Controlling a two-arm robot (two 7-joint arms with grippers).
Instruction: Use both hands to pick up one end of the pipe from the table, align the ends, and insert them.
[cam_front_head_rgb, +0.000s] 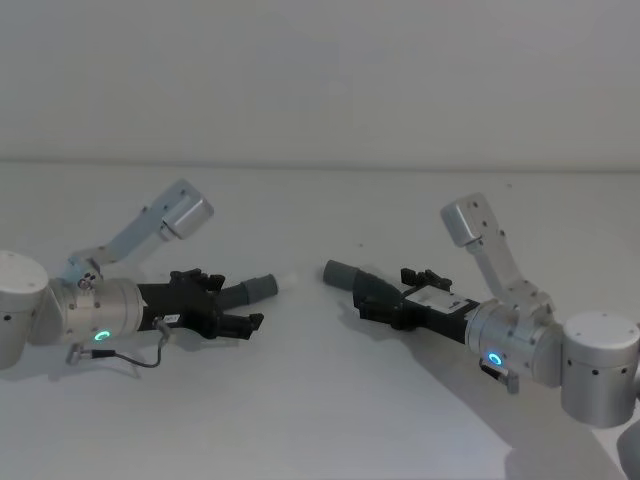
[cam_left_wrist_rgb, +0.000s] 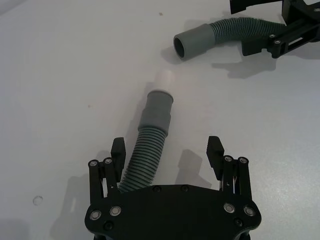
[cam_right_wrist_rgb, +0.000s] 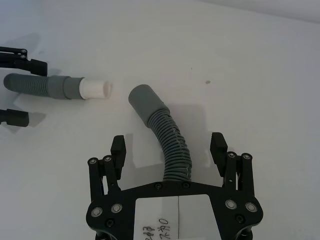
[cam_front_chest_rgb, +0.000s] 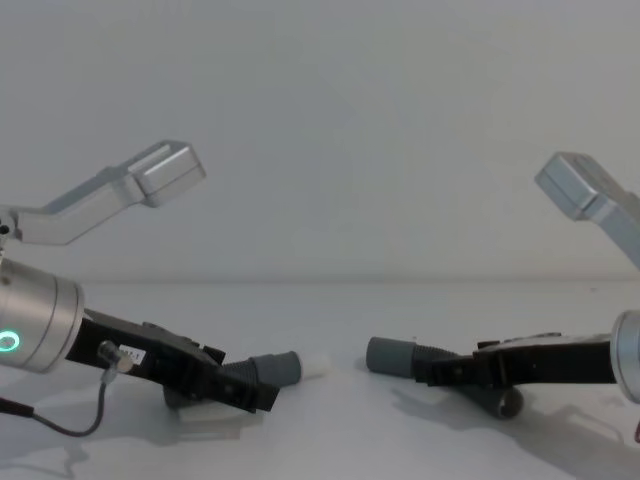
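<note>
Both jaws stand spread wide. Your left gripper (cam_left_wrist_rgb: 166, 147) sits low over the table (cam_left_wrist_rgb: 65, 75). The straight piece (cam_left_wrist_rgb: 147, 160) runs out between its fingers (cam_left_wrist_rgb: 216, 152), close beside one and well off the other. Your right gripper (cam_right_wrist_rgb: 167, 145) is low too, and the curved piece (cam_right_wrist_rgb: 172, 145) passes between its fingers, touching neither. You cannot tell whether either piece rests on the table or sits just above it.

The straight piece ends in a grey collar (cam_left_wrist_rgb: 156, 112) and then the white tip (cam_left_wrist_rgb: 165, 80). The curved piece ends in the open cuff (cam_left_wrist_rgb: 187, 44). Tip and open cuff face each other across a stretch of bare table, near but apart. Their axes meet at an angle rather than in one line.

Around them, a loose cable (cam_front_head_rgb: 140, 358) loops from your left arm's wrist. A green ring (cam_front_head_rgb: 100, 336) glows on that arm and a blue ring (cam_front_head_rgb: 495, 358) on the right arm. A handwritten label (cam_right_wrist_rgb: 170, 220) sits on the right gripper's body. A dark speck (cam_right_wrist_rgb: 207, 81) marks the table beyond the curved piece, and a plain wall (cam_front_head_rgb: 320, 80) stands behind.
</note>
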